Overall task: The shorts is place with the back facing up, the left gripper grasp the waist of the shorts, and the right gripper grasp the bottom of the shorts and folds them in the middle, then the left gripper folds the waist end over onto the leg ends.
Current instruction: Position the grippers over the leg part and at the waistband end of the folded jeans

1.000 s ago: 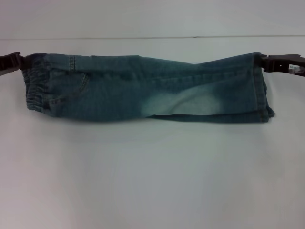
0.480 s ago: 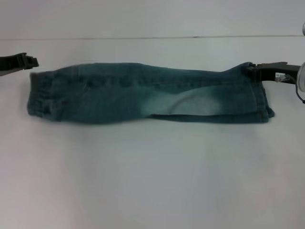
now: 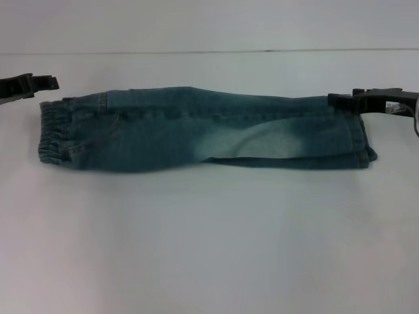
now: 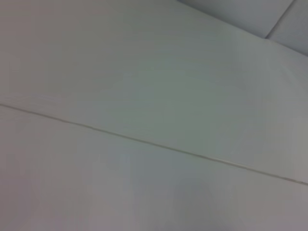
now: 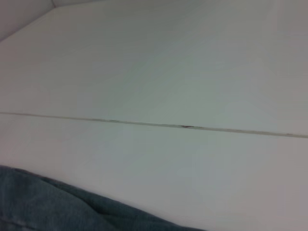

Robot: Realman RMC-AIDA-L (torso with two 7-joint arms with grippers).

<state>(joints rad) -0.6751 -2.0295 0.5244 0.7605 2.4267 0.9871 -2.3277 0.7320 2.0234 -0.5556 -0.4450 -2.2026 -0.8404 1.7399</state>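
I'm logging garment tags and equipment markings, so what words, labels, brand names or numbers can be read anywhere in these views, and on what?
Nothing legible in any view.
The right gripper carries a small pale patch that may be a sticker: too blurred to read.
The shorts: no readable tag or print showing.
The left gripper: no markings visible.
The white table: plain, no text.

Folded denim shorts (image 3: 203, 129), lying flat
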